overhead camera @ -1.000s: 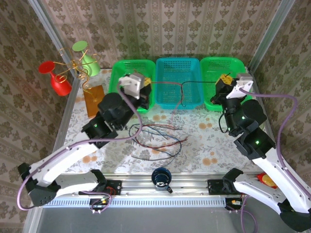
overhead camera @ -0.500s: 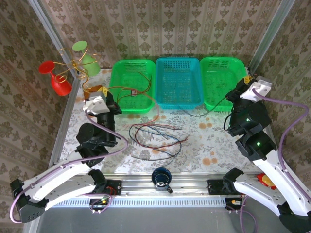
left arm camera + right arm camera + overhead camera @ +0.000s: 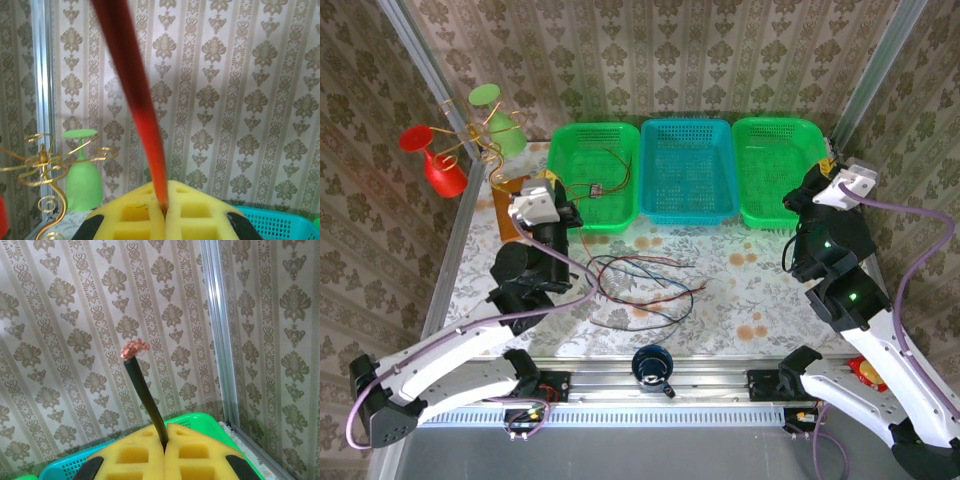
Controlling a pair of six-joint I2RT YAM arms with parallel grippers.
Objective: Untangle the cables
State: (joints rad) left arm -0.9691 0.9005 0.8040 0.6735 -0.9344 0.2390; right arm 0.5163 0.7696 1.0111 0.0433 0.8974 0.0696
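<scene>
Loose tangle of cables (image 3: pixel 645 285) lay mid-desk (image 3: pixel 750 300), loops running mostly left-right, nearer the left arm. Left pincer (image 3: pixel 165 210), by the desk's left edge, was clamped on a red cable (image 3: pixel 145 125). Right pincer (image 3: pixel 165 446), by the right edge, pinched a black cable (image 3: pixel 145 390), copper tip up. Baskets (image 3: pixel 563 150) lined the far edge, with a patterned wall behind.

Bright, even, diffuse light; soft faint shadows on table (image 3: pixel 750 290). Top view sharp. Left wrist: red cable (image 3: pixel 144 125) near lens strongly blurred, wallpaper (image 3: pixel 240 100) behind sharp. Right wrist: black cable (image 3: pixel 145 395) in focus.
</scene>
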